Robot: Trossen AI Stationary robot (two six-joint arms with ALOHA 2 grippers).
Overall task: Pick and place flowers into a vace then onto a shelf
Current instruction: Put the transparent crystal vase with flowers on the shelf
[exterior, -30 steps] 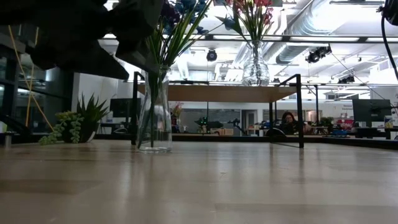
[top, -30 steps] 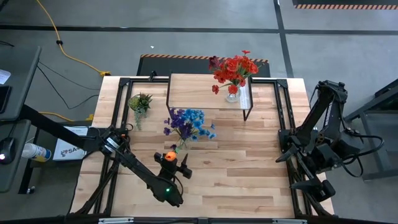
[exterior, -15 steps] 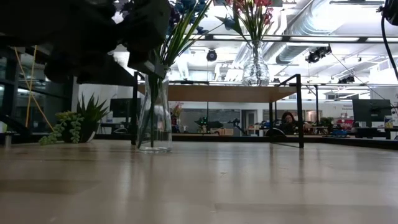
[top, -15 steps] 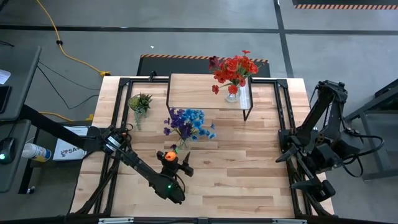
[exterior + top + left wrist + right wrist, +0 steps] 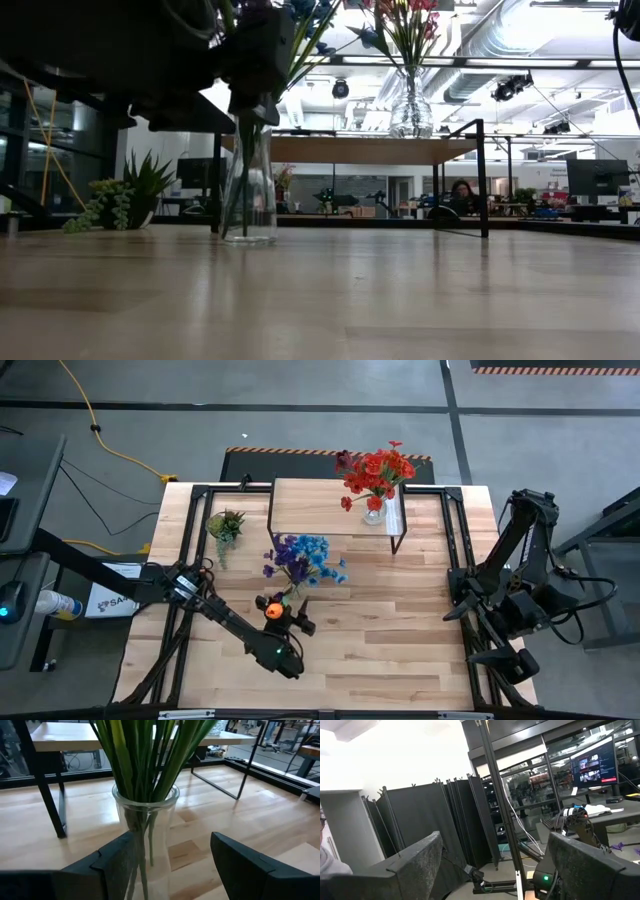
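Note:
A clear glass vase (image 5: 145,820) of blue and purple flowers (image 5: 300,555) on green stems stands on the table in front of the shelf (image 5: 325,510). My left gripper (image 5: 172,840) is open and level with the vase's neck. The neck lies between its fingers, close to one finger (image 5: 117,857). In the low view this gripper (image 5: 255,70) covers the vase's neck (image 5: 248,130). A second vase of red flowers (image 5: 378,472) stands on the shelf's right end. My right gripper (image 5: 495,865) is open, with its arm (image 5: 510,605) parked at the table's right edge. My left gripper comes at the vase level, from the table's near side, with one finger (image 5: 117,857) right against the outline of the vase's neck (image 5: 131,817). Whether that finger touches the glass I cannot tell. The other finger stands apart from it.
A small green spiky plant (image 5: 225,525) sits at the table's far left. The shelf's black legs (image 5: 50,805) stand just behind the blue-flower vase. Bare tabletop (image 5: 400,620) stretches between the vase and the right arm. Black frame rails run along the table's sides.
My left gripper has moved toward the table's far edge and a little right, closing in on the blue-flower vase until its fingers flank the neck. The vase and flowers have stayed in place.

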